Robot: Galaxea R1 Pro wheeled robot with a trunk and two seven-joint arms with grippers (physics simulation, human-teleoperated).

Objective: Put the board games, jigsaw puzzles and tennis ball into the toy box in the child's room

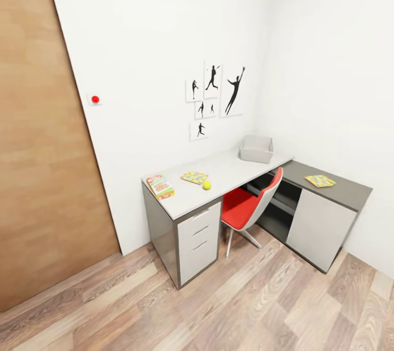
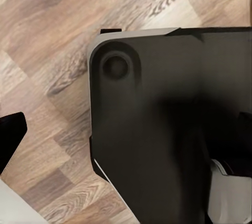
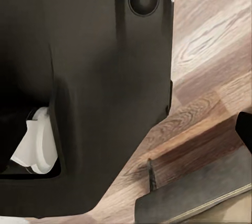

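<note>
Standing off from table point(image 1: 230, 173), surveying. Toy box point(image 1: 256, 149) sitting at far corner; board game point(image 1: 160, 186), puzzle point(image 1: 195, 177), tennis ball point(image 1: 207, 185) lying near-left; 2nd puzzle point(image 1: 320, 180) right wing. Grippers' opening: can't tell, nothing seen held.

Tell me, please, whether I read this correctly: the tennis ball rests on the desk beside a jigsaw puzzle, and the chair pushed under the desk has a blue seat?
Not quite: the chair has a red seat, not blue, as the head view shows. The rest holds: the tennis ball rests on the desk beside a jigsaw puzzle.
</note>
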